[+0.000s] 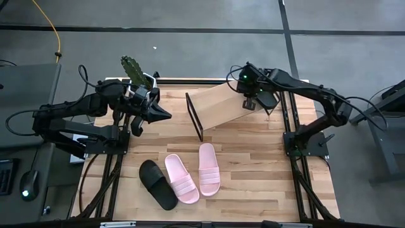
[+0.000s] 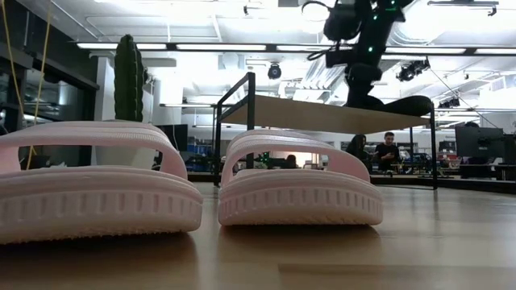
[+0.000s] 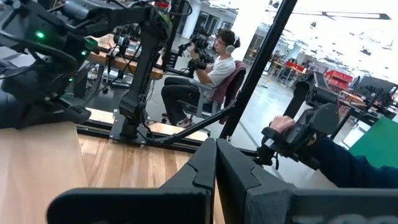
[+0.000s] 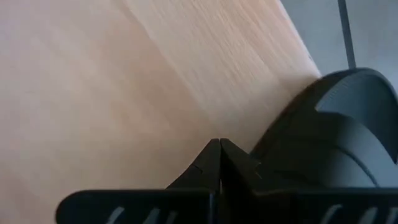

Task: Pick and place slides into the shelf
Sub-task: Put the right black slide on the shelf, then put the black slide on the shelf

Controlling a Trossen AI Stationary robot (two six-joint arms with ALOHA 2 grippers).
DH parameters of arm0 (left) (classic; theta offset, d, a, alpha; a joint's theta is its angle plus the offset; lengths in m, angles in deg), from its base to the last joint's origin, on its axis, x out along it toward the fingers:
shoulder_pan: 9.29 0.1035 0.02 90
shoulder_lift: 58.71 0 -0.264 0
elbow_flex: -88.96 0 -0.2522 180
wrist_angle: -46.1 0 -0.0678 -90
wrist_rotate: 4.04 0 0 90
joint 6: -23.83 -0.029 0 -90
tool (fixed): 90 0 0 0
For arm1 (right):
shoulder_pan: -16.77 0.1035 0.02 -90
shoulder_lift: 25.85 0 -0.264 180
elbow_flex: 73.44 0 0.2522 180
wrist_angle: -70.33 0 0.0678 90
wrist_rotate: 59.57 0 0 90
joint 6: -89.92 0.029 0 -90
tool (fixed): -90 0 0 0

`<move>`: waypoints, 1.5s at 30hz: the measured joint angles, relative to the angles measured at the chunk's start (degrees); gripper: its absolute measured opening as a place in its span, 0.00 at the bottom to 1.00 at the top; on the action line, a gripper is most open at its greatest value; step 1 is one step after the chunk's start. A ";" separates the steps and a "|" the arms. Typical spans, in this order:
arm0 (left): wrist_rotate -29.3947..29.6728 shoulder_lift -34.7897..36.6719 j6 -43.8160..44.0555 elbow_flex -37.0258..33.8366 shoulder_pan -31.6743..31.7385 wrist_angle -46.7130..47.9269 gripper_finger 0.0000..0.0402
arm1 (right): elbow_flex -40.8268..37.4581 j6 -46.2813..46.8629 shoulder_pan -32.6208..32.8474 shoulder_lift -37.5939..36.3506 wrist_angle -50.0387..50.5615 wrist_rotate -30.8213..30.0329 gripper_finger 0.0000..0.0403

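Three slides lie soles down on the table near its near edge: a black one (image 1: 158, 184) and two pale pink ones (image 1: 181, 179) (image 1: 209, 168), which fill the low view (image 2: 89, 193) (image 2: 300, 189). The fourth slide, black (image 4: 339, 134), rests on the shelf's plank (image 1: 218, 104) at its right end (image 2: 407, 105). My right gripper (image 4: 219, 149) is shut just above the plank, beside that slide. My left gripper (image 1: 166, 114) is shut and waits in the air left of the shelf. My right gripper points down at the shelf's plank, its shut fingers (image 4: 233, 163) right beside the black slide's strap (image 4: 292, 146). I cannot tell whether they touch the slide or the plank.
The shelf stands slanted on the table's far half, with a black end frame (image 1: 194, 117) at its left end. A potted cactus (image 1: 131, 68) stands behind my left arm. Bare tabletop (image 1: 266, 171) lies right of the slides. People sit in the room beyond (image 3: 214, 65).
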 joint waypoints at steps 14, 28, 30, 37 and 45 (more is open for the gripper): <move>0.06 -2.60 -0.59 0.00 0.00 1.24 0.00 | 0.00 0.77 0.01 2.39 -3.00 -7.15 0.00; 0.68 -2.56 -0.68 0.00 -0.02 1.13 0.00 | 0.00 2.30 0.01 2.39 -1.49 -10.54 0.00; 0.70 -2.56 -0.66 0.00 -0.02 1.13 0.00 | 0.00 2.30 0.01 2.39 -1.49 -10.30 0.00; 0.68 -2.56 -0.50 0.00 0.00 1.13 0.00 | 0.00 2.30 -0.01 2.39 -1.55 -9.02 0.00; 0.70 -2.56 -0.50 0.00 -0.02 1.13 0.00 | 0.00 2.30 0.24 2.39 -2.54 -4.88 0.00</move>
